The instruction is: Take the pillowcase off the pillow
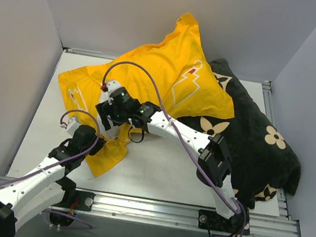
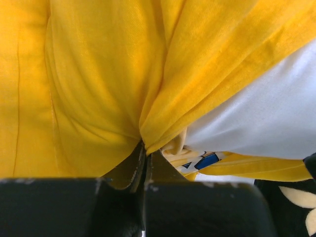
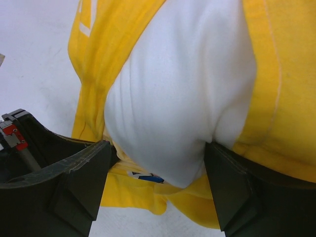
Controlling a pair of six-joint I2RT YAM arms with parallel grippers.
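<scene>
Roughly mid-frame, top view: pillowcase (image 1: 171,72), long axis lower left to upper right, mouth at lower left. Pillow (image 3: 177,98) corner bulging out there, between right claw's open fingers. Left claw (image 2: 144,163) pinched on yellow cloth just below. Probably pull opposite ways.

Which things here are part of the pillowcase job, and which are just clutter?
Job: yellow pillowcase, white pillow, left gripper pinching the case, right gripper open around the pillow corner.
Lying about: black flowered pillow, at the right.
</scene>
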